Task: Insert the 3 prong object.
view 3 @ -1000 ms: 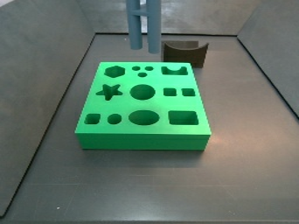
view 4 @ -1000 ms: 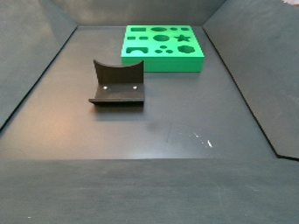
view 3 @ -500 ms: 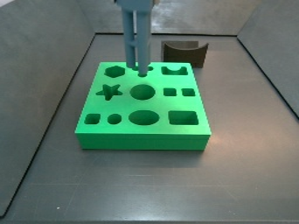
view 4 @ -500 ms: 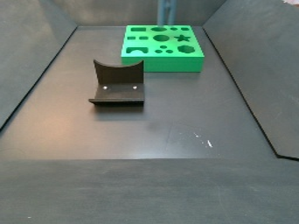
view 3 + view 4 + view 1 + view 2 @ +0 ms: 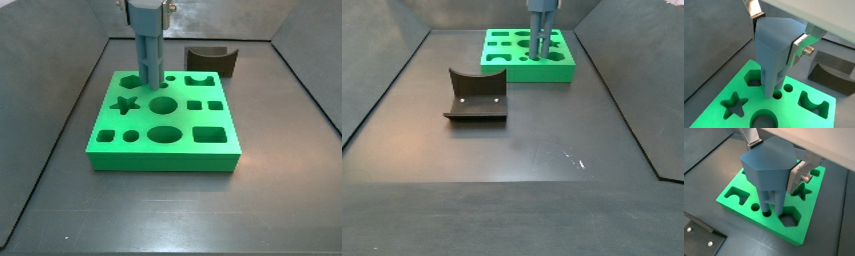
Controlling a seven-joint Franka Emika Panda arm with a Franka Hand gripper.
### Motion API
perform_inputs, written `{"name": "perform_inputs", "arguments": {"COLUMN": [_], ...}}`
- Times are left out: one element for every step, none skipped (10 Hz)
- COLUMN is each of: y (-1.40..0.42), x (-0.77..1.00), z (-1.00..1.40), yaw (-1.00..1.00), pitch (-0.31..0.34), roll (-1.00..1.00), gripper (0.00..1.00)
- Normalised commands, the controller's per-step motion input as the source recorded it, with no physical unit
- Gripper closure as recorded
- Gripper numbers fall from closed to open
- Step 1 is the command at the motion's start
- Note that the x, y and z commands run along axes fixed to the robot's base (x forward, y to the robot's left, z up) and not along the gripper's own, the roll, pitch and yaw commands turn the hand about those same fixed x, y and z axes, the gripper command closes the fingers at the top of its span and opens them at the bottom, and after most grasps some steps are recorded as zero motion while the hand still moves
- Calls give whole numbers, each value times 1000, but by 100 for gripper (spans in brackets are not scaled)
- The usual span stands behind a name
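We hold the blue 3 prong object (image 5: 774, 47) upright but its prongs are off to the hexagon-hole side of the three small holes (image 5: 765, 213) in the green block (image 5: 167, 140); they have not entered. Our gripper (image 5: 784, 27) clamps its top. The fixture (image 5: 476, 97) stands well apart.

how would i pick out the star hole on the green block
Find the green block on the dark floor, with the gripper above it holding the blue piece. The star hole is the only pointed, five-armed cutout.
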Motion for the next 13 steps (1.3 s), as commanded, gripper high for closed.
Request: {"name": "perform_inputs", "arguments": {"y": [100, 0, 0, 0, 189, 171, 146, 49, -9, -17, 0, 31, 0], "x": [511, 749, 606, 466, 174, 66, 37, -31, -69, -29, 0, 0, 0], "z": [-329, -403, -403, -480, -509, -463, -497, -440, -683, -600, -443, -229, 0], "yaw": [-269, -269, -351, -643, -834, -757, -291, -83, -69, -31, 0, -6, 0], "pitch": [70, 93, 59, 13, 0, 0, 24, 0, -79, -74, -24, -79, 0], "roll": [50, 13, 0, -20, 0, 63, 136, 106, -179, -251, -337, -186, 0], "gripper": [100, 100, 100, 100, 100, 100, 100, 100, 100, 100, 100, 100, 100]}}
